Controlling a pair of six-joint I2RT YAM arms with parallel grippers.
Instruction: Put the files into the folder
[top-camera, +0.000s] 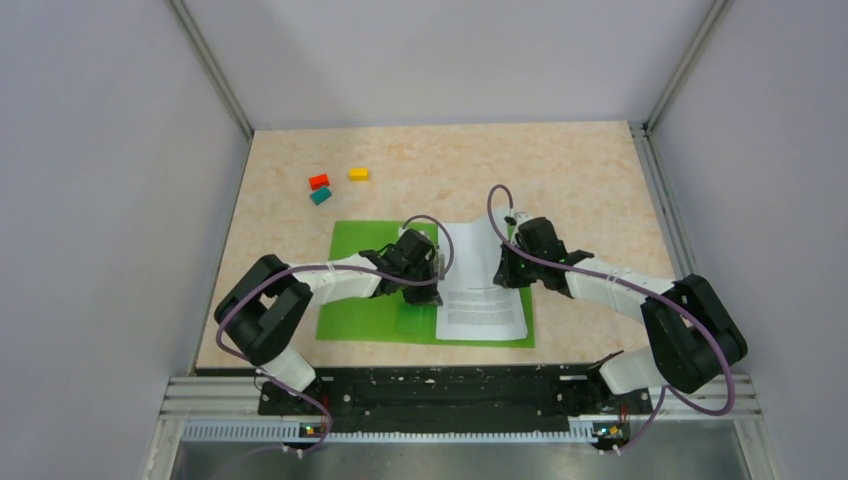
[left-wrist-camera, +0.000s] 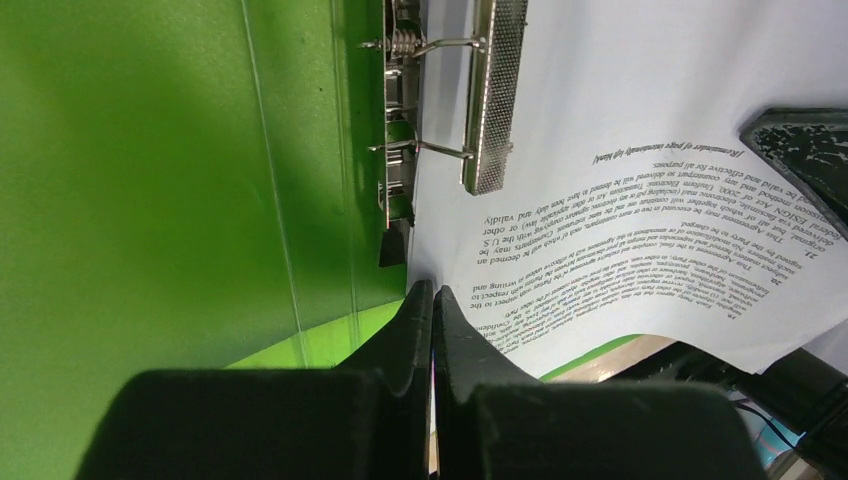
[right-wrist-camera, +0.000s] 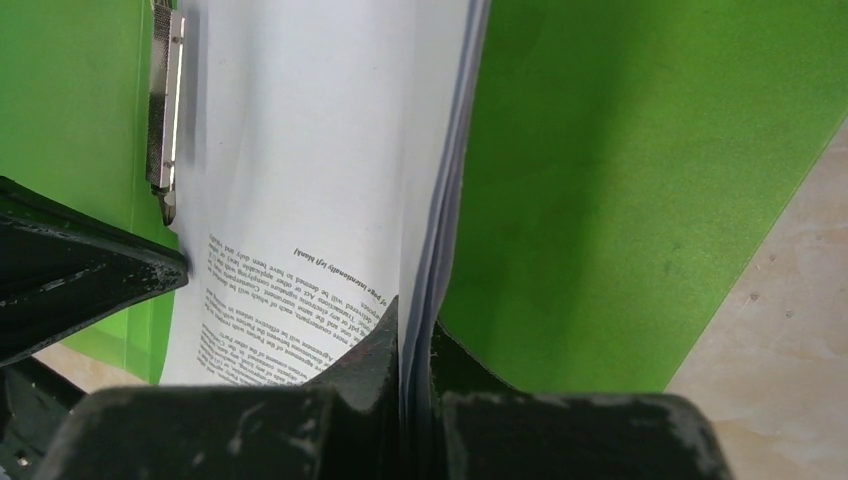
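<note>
The green folder (top-camera: 365, 290) lies open and flat on the table, its metal clip (left-wrist-camera: 495, 95) along the inner spine. The files (top-camera: 480, 300), white sheets with small black text, lie on the folder's right half. My left gripper (top-camera: 416, 290) is shut, its tips (left-wrist-camera: 432, 292) at the sheets' left edge (left-wrist-camera: 620, 120) beside the spine; nothing shows clearly between the jaws. My right gripper (top-camera: 503, 275) is shut on the right edge of the files (right-wrist-camera: 300, 150), with the sheets pinched between its fingers (right-wrist-camera: 413, 320) and lifted off the green cover (right-wrist-camera: 620, 180).
Small red (top-camera: 319, 181), teal (top-camera: 320, 196) and yellow (top-camera: 358, 173) blocks lie on the table behind the folder. Grey walls enclose the table on three sides. The right finger (left-wrist-camera: 805, 160) shows at the edge of the left wrist view.
</note>
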